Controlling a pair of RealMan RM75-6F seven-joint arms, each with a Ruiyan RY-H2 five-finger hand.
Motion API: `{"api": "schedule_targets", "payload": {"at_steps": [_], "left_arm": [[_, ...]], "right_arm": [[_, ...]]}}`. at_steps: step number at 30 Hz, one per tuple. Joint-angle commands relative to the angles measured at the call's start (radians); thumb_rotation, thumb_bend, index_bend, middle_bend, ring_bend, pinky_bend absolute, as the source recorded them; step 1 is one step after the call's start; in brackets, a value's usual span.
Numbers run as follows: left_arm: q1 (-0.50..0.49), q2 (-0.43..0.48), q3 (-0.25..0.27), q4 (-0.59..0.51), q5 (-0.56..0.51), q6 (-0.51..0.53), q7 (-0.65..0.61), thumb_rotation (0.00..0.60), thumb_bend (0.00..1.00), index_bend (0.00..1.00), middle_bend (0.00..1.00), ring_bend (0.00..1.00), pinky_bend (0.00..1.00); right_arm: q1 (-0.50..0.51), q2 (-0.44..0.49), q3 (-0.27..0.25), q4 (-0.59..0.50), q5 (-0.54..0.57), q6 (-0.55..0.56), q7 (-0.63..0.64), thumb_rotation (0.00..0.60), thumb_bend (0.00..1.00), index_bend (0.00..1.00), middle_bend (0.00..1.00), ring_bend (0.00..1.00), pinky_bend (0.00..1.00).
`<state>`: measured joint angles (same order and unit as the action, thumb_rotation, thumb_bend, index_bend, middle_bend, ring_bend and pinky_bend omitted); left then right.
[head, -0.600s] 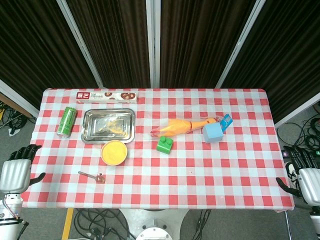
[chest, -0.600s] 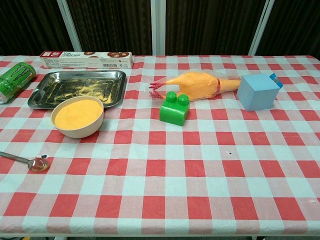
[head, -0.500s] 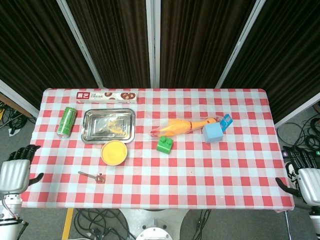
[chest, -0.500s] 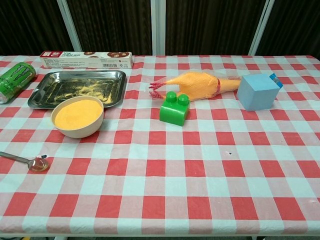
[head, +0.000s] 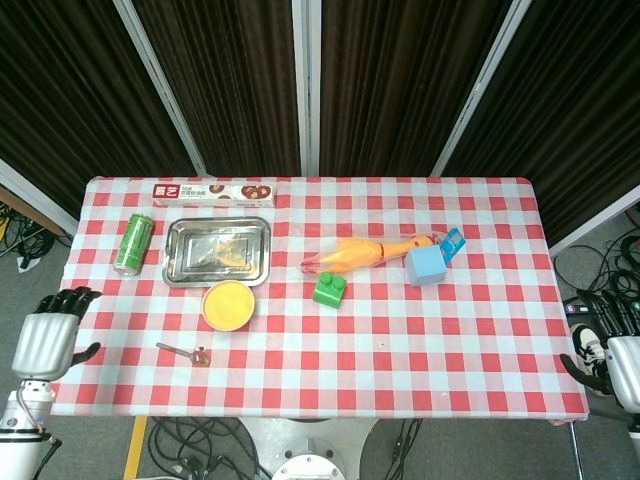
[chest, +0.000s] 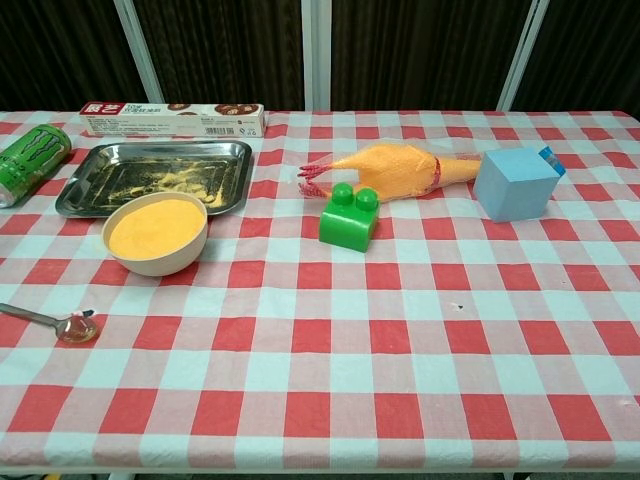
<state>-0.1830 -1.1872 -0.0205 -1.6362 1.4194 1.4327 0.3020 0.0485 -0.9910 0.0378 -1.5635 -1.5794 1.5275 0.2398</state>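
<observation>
L hand (head: 45, 340) over table's left edge & R hand (head: 622, 352) off-table, fingers apart, empty; nearest L: 1 green can, 1 metal spoon (head: 181, 351).

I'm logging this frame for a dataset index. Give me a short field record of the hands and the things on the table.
left hand: over the table's left edge, holds nothing, fingers apart
right hand: off the right edge, holds nothing
nearest left hand: green can
bowl: filled with yellow powder, in front of the metal tray
can: green, lying left of the tray
box: long, at the far edge
middle: rubber chicken, green brick, blue cube
table: red-and-white checked cloth
</observation>
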Motion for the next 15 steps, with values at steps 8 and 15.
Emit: {"api": "schedule_targets", "payload": {"at_steps": [8,15], "left_arm": [[-0.160,-0.059,0.019,0.101,0.024,-0.301,-0.074,0.600,0.17,0.49,0.82,0.78,0.88],[-0.198,-0.152,0.038,0.180,0.008,-0.396,-0.099,0.600,0.20,0.53,0.89,0.83,0.92]], "right_arm": [[0.014,0.002,0.002,-0.007,0.001,-0.019,-0.005,0.600,0.17,0.00,0.12,0.00,0.04],[0.018,0.005,0.003,-0.006,0.007,-0.028,-0.007,0.600,0.17,0.00,0.12,0.00,0.04]]}}
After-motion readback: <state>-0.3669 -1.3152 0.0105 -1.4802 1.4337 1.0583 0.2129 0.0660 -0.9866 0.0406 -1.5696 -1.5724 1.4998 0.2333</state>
